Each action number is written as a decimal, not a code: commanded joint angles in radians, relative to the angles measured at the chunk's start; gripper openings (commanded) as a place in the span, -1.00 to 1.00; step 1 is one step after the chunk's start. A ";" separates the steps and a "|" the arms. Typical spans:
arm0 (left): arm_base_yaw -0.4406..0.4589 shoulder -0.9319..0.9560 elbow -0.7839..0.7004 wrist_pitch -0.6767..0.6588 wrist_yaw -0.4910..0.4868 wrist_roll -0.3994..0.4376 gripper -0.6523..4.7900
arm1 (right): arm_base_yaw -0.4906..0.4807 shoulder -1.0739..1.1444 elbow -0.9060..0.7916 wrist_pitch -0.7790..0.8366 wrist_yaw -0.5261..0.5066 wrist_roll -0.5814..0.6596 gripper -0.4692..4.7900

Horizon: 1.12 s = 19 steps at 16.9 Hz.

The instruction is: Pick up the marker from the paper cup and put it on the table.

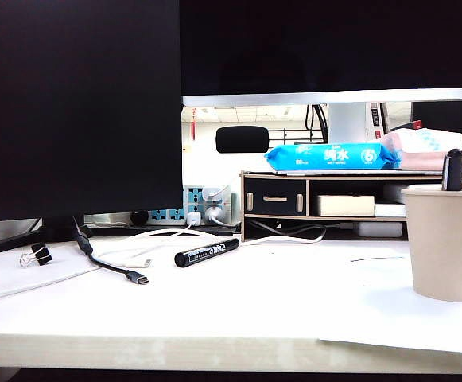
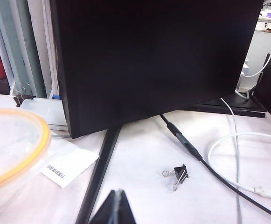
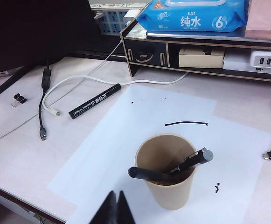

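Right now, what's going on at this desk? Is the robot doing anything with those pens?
Nothing is being handled. The marker lies on the table, apart from the paper cup, which holds two other dark pens. The right hand hovers shut and empty above the cup. The left hand, also shut and empty, sits off by the monitor, near a binder clip. Judging by that, the marker's move looks finished.

Paper cup (image 1: pixel 447 243) cropped at edge; marker (image 1: pixel 206 253) label unreadable.
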<state>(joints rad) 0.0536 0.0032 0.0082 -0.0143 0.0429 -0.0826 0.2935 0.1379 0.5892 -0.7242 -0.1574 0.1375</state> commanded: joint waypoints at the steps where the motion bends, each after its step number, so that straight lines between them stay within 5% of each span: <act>1: 0.000 0.000 0.001 0.008 0.005 0.000 -0.78 | 0.000 0.000 0.005 0.012 0.002 0.001 -0.84; 7: 0.000 0.000 0.001 0.008 0.005 0.000 -0.78 | -0.025 -0.047 -0.014 0.111 0.002 -0.198 -0.84; 14: 0.000 0.000 0.001 0.005 0.005 0.000 -0.78 | -0.369 -0.134 -0.216 0.451 0.088 -0.242 -0.84; 19: -0.001 0.000 0.001 0.001 0.005 0.000 -0.78 | -0.453 -0.134 -0.428 0.603 0.069 -0.155 -0.84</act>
<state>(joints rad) 0.0525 0.0036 0.0082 -0.0196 0.0448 -0.0826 -0.1612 0.0044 0.1776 -0.1947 -0.0830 -0.0467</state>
